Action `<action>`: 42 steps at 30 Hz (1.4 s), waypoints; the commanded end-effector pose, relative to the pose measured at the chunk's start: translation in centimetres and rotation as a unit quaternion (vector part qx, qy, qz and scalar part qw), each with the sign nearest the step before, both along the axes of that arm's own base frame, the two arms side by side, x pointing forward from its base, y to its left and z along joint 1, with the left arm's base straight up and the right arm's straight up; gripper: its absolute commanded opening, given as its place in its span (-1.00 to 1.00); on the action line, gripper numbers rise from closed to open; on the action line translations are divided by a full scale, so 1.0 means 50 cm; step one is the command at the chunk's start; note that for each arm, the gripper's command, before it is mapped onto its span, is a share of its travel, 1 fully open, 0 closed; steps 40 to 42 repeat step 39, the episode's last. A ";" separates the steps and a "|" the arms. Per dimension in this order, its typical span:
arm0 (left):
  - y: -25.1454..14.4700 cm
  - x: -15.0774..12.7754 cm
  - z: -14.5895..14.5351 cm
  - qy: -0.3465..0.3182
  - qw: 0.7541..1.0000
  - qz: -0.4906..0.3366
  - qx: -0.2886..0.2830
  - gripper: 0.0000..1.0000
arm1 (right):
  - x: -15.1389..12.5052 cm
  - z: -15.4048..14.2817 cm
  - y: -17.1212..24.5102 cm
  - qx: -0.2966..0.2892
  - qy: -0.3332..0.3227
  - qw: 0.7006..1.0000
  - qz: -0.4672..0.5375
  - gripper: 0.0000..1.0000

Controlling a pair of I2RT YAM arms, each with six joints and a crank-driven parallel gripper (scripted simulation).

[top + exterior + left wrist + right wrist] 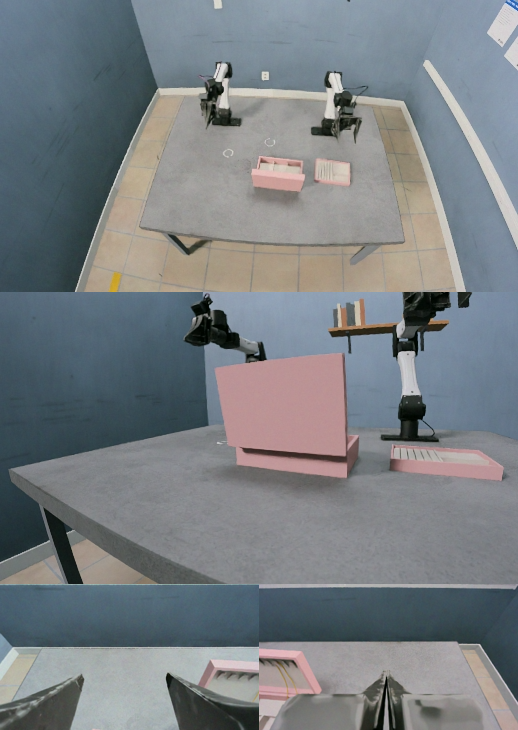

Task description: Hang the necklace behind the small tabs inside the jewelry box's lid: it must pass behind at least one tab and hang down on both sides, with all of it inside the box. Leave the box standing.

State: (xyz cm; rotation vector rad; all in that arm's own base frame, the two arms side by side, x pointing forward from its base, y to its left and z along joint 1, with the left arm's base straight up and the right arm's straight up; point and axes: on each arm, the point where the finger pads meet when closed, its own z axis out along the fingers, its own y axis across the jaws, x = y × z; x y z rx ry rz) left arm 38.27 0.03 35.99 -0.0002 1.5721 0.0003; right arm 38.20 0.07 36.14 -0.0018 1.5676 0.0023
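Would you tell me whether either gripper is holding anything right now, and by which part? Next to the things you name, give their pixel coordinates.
Nothing is held: the left gripper point(125, 674) is wide open, and the right gripper point(386, 671) is shut on nothing.

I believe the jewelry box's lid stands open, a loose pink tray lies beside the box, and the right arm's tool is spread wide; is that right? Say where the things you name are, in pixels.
Not quite: the right arm's tool point(386, 673) is closed, its fingertips together in the right wrist view. The rest holds.
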 end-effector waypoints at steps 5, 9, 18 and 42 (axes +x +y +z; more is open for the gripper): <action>0.001 -0.014 0.032 -0.020 1.000 0.003 0.002 1.00 | 0.000 0.023 -0.010 0.003 -0.008 1.000 -0.009 -1.00; -0.001 -0.015 0.033 -0.021 1.000 0.002 0.002 1.00 | 0.001 0.021 -0.012 0.003 -0.007 1.000 -0.010 -1.00; -0.002 -0.006 0.026 -0.014 1.000 0.001 0.002 1.00 | 0.001 0.029 -0.012 0.001 -0.015 1.000 -0.010 -1.00; -0.002 -0.001 0.033 -0.020 1.000 0.000 0.002 1.00 | 0.004 0.030 0.001 -0.001 -0.017 1.000 0.000 -1.00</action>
